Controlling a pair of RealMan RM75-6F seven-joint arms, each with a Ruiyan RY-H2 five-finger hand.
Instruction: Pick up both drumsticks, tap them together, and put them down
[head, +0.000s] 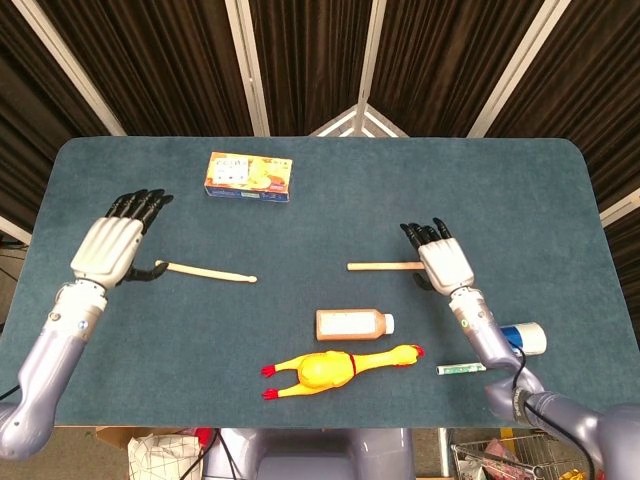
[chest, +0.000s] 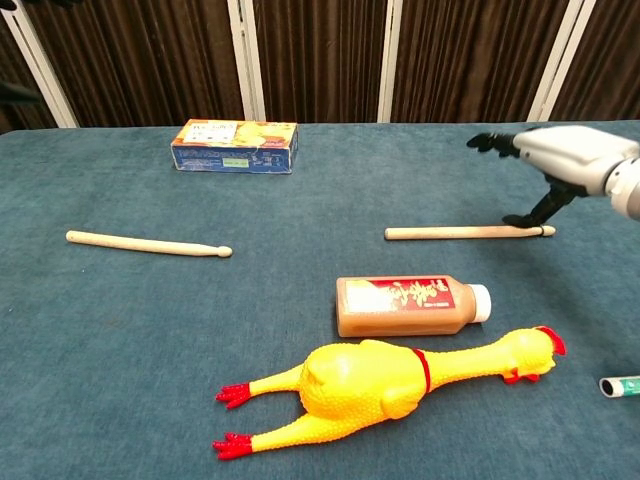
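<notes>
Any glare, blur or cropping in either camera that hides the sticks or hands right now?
Head view: even light, sharp, no glare; both hands, left hand and right hand, show whole. Chest view: sharp too, right drumstick and left drumstick clear, but the frame shows almost nothing of the left hand.
</notes>
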